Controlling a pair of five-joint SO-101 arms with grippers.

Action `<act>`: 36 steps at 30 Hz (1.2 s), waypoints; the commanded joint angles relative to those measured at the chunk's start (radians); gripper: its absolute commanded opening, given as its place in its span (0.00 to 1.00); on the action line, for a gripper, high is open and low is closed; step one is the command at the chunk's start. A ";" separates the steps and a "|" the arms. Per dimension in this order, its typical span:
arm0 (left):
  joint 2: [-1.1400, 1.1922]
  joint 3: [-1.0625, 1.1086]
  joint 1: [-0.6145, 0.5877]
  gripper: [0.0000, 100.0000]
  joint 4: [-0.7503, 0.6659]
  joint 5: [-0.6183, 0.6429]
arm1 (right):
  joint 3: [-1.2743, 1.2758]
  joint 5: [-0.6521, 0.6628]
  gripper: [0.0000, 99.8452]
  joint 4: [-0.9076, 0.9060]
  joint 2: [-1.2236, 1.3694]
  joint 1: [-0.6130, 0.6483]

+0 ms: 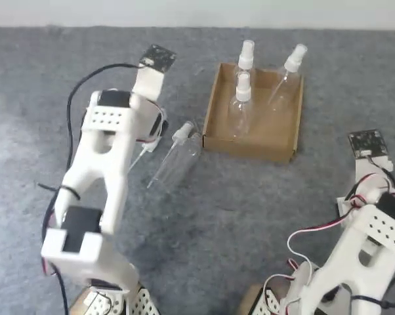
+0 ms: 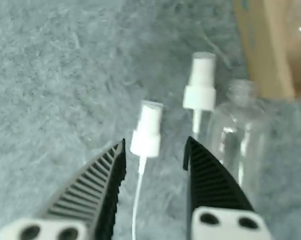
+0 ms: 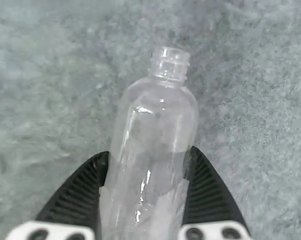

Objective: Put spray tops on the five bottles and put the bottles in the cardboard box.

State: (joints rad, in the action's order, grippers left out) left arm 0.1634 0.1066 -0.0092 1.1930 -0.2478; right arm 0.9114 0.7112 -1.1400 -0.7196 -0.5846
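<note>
Gleaming clear open-neck bottle (image 3: pixel 158 115) in R gripper (image 3: pixel 148 155)

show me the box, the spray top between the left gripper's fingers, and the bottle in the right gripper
box (image 1: pixel 250 147), high view, near wall
spray top (image 2: pixel 147 131), left wrist view, white head
bottle (image 3: pixel 158 125), right wrist view, clear body

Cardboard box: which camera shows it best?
The high view: it shows the whole cardboard box from above, with three spray-topped bottles in it. The left wrist view catches part of one wall at the picture's edge.
</note>
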 commanded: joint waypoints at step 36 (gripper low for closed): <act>0.198 -0.331 -0.025 0.01 0.244 0.097 | -0.206 -0.040 0.01 0.246 0.538 -0.091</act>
State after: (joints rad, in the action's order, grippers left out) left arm 0.5639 -0.1941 -0.0322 1.3571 -0.1757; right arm 0.7626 0.6759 -0.9145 -0.1903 -0.6659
